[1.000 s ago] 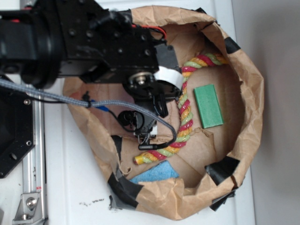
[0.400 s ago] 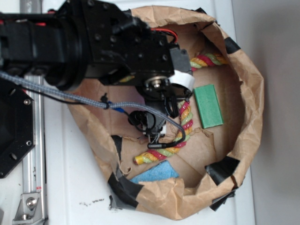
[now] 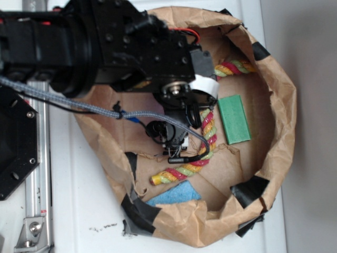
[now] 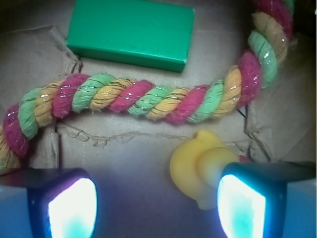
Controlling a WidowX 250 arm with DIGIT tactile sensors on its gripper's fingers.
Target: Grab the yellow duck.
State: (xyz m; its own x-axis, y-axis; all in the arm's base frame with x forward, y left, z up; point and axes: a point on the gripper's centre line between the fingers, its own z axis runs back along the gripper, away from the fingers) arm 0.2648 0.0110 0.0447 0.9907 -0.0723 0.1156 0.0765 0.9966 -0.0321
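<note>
**Duck off-centre at the right finger**

We found the gripper (image 4: pixel 151 203) spread wide with nothing held. The yellow duck (image 4: pixel 198 171) sat at the right finger's (image 4: pixel 242 206) inner face, partly behind it, just beside the rope (image 4: pixel 148 99). We judged that closing from this offset could push the duck aside or pinch its edge only. The exterior view hid the duck entirely behind the arm; it alone showed the paper bag's rim, while both showed the green block (image 4: pixel 131 32).

A white bench (image 3: pixel 79 211) is seen carrying a taped brown paper basin (image 3: pixel 281 105); small dark specks (image 3: pixel 102 227) are scattered beside it.
</note>
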